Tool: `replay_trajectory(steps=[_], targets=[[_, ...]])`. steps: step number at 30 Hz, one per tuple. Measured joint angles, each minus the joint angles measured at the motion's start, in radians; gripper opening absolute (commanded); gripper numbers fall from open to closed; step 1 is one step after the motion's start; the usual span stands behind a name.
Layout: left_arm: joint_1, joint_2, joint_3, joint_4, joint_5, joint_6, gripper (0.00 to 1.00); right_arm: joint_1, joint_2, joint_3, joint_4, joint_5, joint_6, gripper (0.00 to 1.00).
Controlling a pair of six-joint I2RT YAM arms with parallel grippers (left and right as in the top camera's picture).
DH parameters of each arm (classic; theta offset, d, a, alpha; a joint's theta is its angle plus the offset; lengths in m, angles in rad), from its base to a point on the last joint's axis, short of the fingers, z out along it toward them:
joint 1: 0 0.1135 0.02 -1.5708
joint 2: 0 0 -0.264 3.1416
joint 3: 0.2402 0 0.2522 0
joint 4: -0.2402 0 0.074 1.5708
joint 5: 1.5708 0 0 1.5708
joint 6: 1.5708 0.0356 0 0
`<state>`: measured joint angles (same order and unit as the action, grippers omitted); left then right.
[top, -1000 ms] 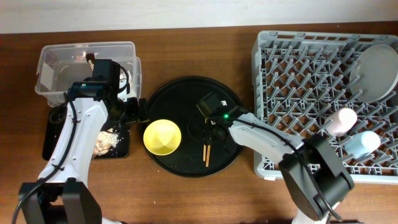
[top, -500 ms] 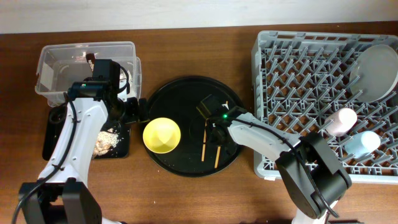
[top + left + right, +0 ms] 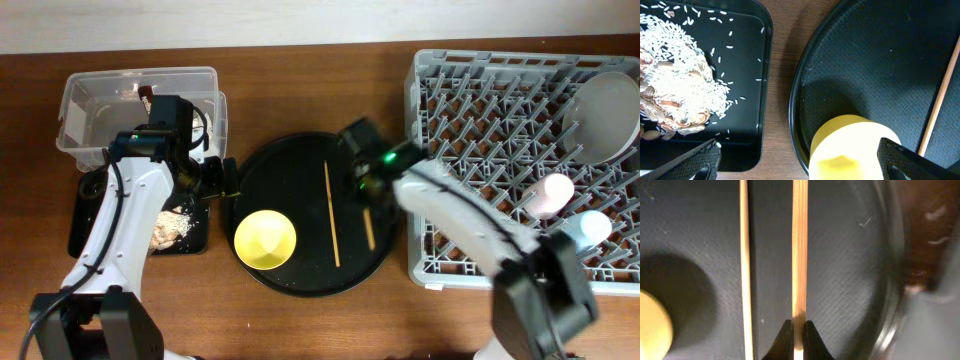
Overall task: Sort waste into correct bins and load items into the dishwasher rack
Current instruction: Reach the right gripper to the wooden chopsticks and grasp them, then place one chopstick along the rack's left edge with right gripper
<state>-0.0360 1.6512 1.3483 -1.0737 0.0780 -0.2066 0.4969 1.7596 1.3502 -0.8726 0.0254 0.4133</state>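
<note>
My right gripper [image 3: 799,341] is shut on one wooden chopstick [image 3: 799,255], which hangs over the right part of the round black tray [image 3: 300,170] beside the grey dishwasher rack [image 3: 480,130]. The other chopstick [image 3: 331,215] lies flat on that tray. In the overhead view the right gripper [image 3: 366,190] holds its chopstick [image 3: 369,230] near the tray's right rim. A yellow bowl [image 3: 264,238] sits at the tray's front left. My left gripper [image 3: 805,162] stands open above the gap between the rice tray and the round tray's left rim.
The rack holds a pale plate [image 3: 600,118], a pink cup [image 3: 550,193] and a blue cup [image 3: 585,230] on its right side. A clear tub [image 3: 130,100] stands at the far left. In front of it lies a shallow black tray [image 3: 765,75] with rice and food scraps [image 3: 680,95].
My right gripper shut on one chopstick and carried it right and back, towards the rack. The second chopstick now lies slightly more slanted on the tray. The bowl shifted slightly forward. The left arm stayed put.
</note>
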Motion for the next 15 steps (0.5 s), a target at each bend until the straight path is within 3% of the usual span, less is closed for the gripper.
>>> replay_trajectory(steps=[7, 12, 15], targets=[[0.000, 0.000, 0.000, 0.000, 0.000, 0.000, 0.99, -0.313, -0.143, 0.135, -0.246, 0.000, -0.164, 0.04], [0.000, 0.000, 0.000, 0.000, 0.000, 0.000, 0.99, -0.360, -0.134, -0.003, -0.171, -0.054, -0.185, 0.05], [0.000, 0.000, 0.000, 0.000, 0.000, 0.000, 0.99, -0.360, -0.109, -0.088, -0.094, -0.064, -0.186, 0.21]])
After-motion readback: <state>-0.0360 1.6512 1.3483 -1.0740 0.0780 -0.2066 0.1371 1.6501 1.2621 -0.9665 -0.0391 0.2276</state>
